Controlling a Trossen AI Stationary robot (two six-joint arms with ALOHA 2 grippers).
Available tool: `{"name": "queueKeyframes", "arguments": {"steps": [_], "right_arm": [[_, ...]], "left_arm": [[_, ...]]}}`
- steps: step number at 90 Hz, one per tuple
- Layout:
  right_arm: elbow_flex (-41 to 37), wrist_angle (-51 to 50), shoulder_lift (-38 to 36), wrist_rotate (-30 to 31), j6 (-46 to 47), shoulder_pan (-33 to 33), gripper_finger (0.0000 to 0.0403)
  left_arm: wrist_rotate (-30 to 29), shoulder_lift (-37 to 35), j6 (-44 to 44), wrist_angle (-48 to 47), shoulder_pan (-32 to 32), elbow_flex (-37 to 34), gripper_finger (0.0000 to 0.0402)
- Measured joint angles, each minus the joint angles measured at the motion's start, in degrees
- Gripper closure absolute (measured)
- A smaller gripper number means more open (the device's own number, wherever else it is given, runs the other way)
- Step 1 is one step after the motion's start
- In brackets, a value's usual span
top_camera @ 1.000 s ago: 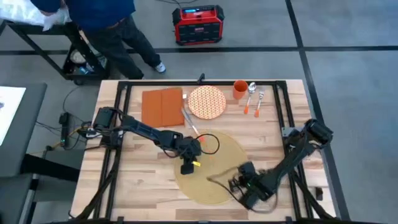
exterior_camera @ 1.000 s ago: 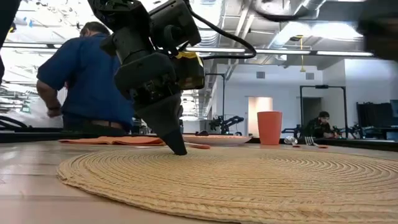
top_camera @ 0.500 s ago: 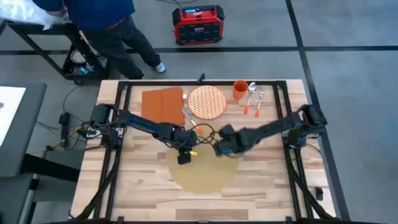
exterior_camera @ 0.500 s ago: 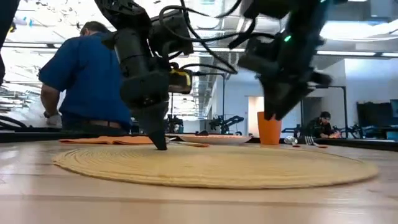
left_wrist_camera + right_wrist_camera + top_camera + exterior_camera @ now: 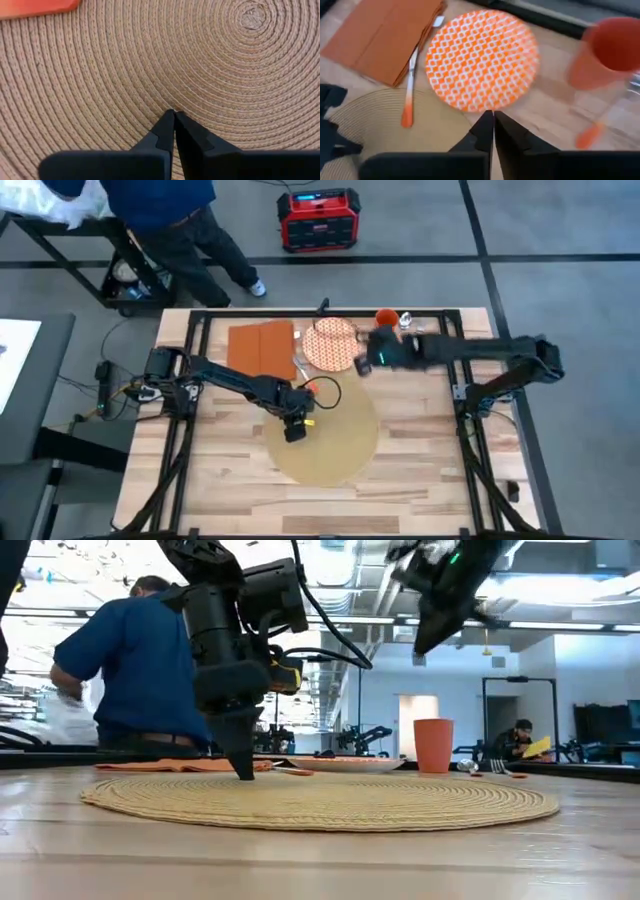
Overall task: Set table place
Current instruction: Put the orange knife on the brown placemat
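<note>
Wooden table (image 5: 220, 470) carries the placemat (image 5: 325, 435) near its middle; the left gripper (image 5: 294, 430), fingers closed, presses it well inside its edge. Beyond it, the right gripper (image 5: 362, 362), closed and empty, hovers beside the plate (image 5: 328, 343).

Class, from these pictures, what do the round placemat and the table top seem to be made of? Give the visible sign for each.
Placemat: probably woven straw or similar fibre, matte tan; braided cord coils in rings from its centre.
Table: seemingly wood, light and smooth; joined strips with grain show, like butcher block.
</note>
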Motion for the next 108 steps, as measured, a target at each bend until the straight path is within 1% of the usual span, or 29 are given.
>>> {"name": "queueKeyframes", "arguments": {"steps": [8,13,19,29,36,60,73,78,88,104,108], "right_arm": [[1.6,7.4,4.5,-12.1,-5.3,-7.0,0.0402],[4.6,8.8,8.1,-16.7,-7.2,-9.7,0.0403],[9.0,7.5,12.9,-20.6,-10.7,-11.2,0.0403],[16.7,4.2,21.0,-24.6,-16.5,-10.2,0.0403],[19.3,3.3,24.6,-27.2,-18.9,-8.7,0.0403],[19.6,4.0,31.8,-38.1,-22.5,-7.0,0.0403],[19.6,6.8,34.8,-46.1,-22.9,-6.3,0.0403],[19.7,7.3,35.7,-47.2,-22.9,-6.3,0.0403],[21.3,7.5,37.1,-47.4,-23.6,-6.3,0.0403],[27.0,7.0,39.8,-47.4,-26.4,-6.1,0.0403],[28.3,6.6,40.6,-46.3,-26.5,-6.0,0.0403]], "left_arm": [[0.2,0.0,-0.3,-0.6,-0.1,0.1,0.0402],[0.5,0.0,-0.8,-1.0,-0.1,0.1,0.0402],[0.6,0.0,-2.2,-0.9,-0.2,0.0,0.0402],[1.4,0.0,-4.2,2.4,-0.3,0.0,0.0402],[2.2,-0.2,-5.4,4.0,-0.3,0.0,0.0402],[2.2,-0.2,-5.9,4.0,-0.4,0.0,0.0402],[2.2,-0.2,-3.6,3.6,-0.4,0.0,0.0402],[2.2,-0.2,-3.1,3.3,-0.3,0.0,0.0402],[2.1,-0.2,-3.4,3.2,0.0,0.0,0.0402],[2.1,-0.2,-4.9,2.9,0.2,0.0,0.0402],[2.1,-0.2,-5.0,2.4,0.5,0.0,0.0402]]}}
